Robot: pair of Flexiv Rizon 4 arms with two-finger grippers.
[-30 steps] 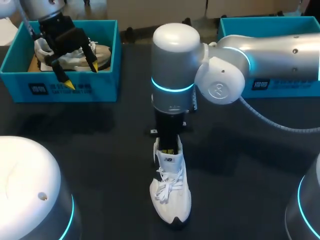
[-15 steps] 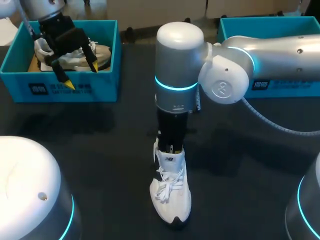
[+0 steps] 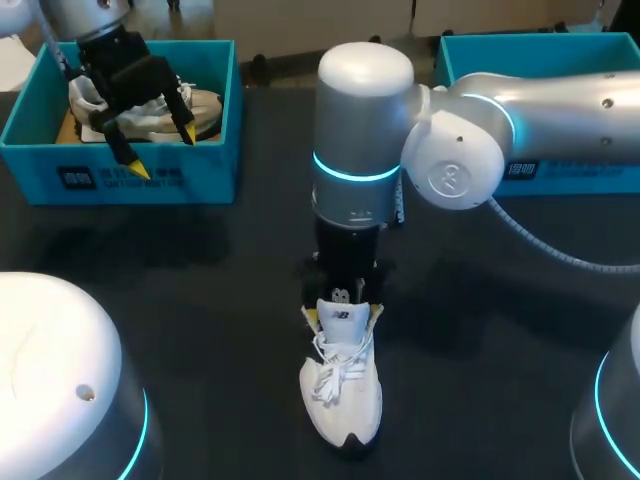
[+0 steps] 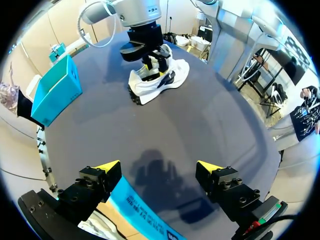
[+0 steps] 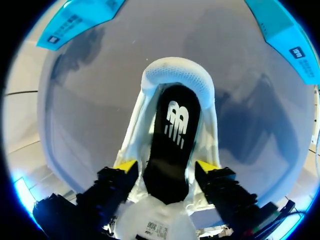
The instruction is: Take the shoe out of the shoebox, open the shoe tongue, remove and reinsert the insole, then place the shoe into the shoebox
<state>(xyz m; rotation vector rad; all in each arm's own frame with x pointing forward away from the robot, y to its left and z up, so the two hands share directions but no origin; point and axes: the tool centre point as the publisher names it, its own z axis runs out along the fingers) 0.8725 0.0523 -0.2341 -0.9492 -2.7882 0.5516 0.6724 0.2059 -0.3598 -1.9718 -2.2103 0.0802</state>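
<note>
Now, versus a second ago: the silver right arm [image 3: 365,140] has edged sideways over the dark counter [image 3: 200,300]. Its pincer [image 3: 342,315], formerly with tips close together in the collar of the white lace-up sneaker [image 3: 342,385], has spread. The yellow tips sit apart, one each side of the tongue, clamping nothing. Sneaker stands on the counter, well apart from the teal cardboard shoebox [image 3: 150,175] at left. Left pincer [image 3: 162,150] unmoved, fingers apart, over that box. Judgement: insole let go, probably reseated; boxing the shoe remains. Right wrist view shows the black insole [image 5: 172,145] lying inside the shoe; head view shows part of it just above the tongue.
</note>
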